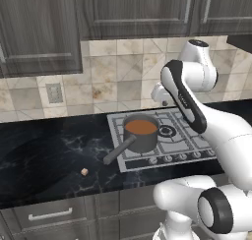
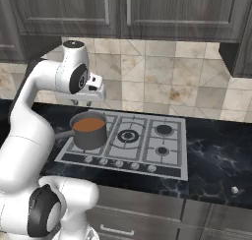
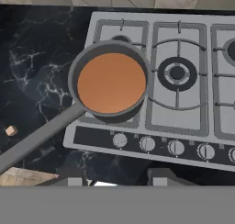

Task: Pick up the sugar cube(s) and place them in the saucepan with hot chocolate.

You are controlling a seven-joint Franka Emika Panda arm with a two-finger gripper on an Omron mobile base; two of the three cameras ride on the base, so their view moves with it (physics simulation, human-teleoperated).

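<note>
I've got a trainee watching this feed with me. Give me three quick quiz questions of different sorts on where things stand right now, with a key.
1. True or false: the sugar cube already lies in the saucepan.
2. Multiple choice: the saucepan's handle points toward A) the backsplash, B) the counter's front edge on the cube's side, C) the stove's far burners.
3. Fill in: the saucepan stands on a burner of the ___.

Key:
1. False; the cube rests on the black counter, apart from the saucepan, beyond the tip of its handle.
2. B.
3. Stove.
</note>
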